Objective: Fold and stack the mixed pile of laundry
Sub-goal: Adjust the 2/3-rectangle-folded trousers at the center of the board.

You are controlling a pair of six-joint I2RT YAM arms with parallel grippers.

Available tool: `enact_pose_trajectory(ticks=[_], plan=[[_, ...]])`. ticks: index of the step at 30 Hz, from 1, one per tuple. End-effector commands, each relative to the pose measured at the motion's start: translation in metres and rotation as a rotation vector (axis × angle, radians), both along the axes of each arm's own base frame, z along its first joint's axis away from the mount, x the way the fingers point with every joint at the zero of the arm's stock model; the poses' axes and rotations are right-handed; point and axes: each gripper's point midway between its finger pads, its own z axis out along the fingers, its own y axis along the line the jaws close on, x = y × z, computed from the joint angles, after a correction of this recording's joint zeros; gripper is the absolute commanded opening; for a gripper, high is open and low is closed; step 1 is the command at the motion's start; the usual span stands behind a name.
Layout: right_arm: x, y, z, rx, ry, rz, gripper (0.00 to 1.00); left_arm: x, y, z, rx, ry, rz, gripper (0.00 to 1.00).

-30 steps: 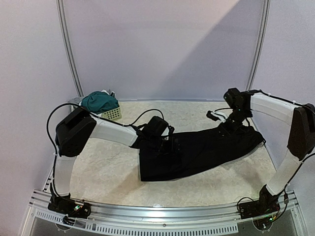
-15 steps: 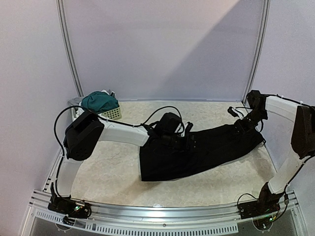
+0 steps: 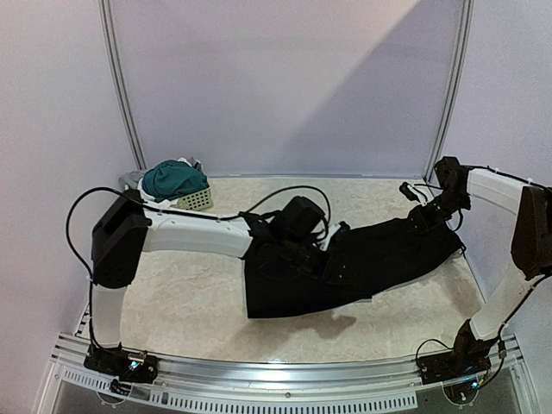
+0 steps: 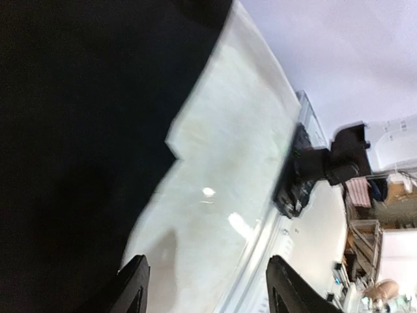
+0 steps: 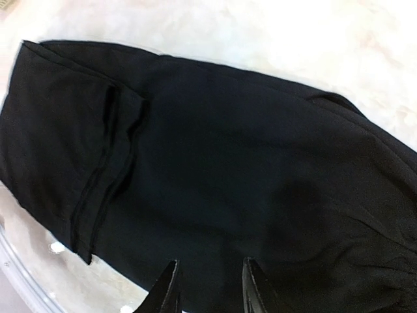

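The left arm (image 3: pixel 194 235) and right arm (image 3: pixel 496 191) have white shells, black joints, black cables (image 3: pixel 285 188).

The trousers (image 3: pixel 362 263) were spread across the table (image 3: pixel 198 293) from its middle to the right edge. The basket (image 3: pixel 197 200) was set at the far left corner, with the shorts (image 3: pixel 174 179) heaped in it.

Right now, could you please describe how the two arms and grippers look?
Both the left arm and right arm have white tubular links and boxy black joints, with thin black cables looping alongside. The left gripper and right gripper have tapered black fingers.
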Motion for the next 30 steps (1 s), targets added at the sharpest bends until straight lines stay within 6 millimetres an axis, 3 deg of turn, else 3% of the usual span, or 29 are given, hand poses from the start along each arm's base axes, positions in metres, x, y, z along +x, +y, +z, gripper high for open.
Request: enact_pose_trajectory(ticks=[1,3,6,8,14,21,30], plan=[[0.013,0.025,0.027,0.088,-0.045,0.039,0.34,0.082,0.070,0.006,0.122,-0.130,0.272,0.62],[0.017,0.044,0.027,0.076,-0.036,0.094,0.38,0.099,0.098,-0.010,0.186,-0.098,0.348,0.62],[0.021,0.072,0.019,0.102,0.020,0.154,0.44,0.106,0.118,-0.017,0.222,-0.116,0.376,0.62],[0.026,0.087,0.015,0.124,0.064,0.171,0.45,0.104,0.121,-0.015,0.222,-0.128,0.372,0.62],[0.029,0.122,-0.028,0.132,0.244,0.220,0.46,0.095,0.126,-0.011,0.200,-0.112,0.387,0.63],[0.025,0.134,-0.065,0.066,0.337,0.220,0.47,0.090,0.124,-0.012,0.187,-0.085,0.390,0.62],[0.026,0.147,-0.077,0.071,0.357,0.233,0.45,0.087,0.121,-0.013,0.176,-0.077,0.381,0.62]])
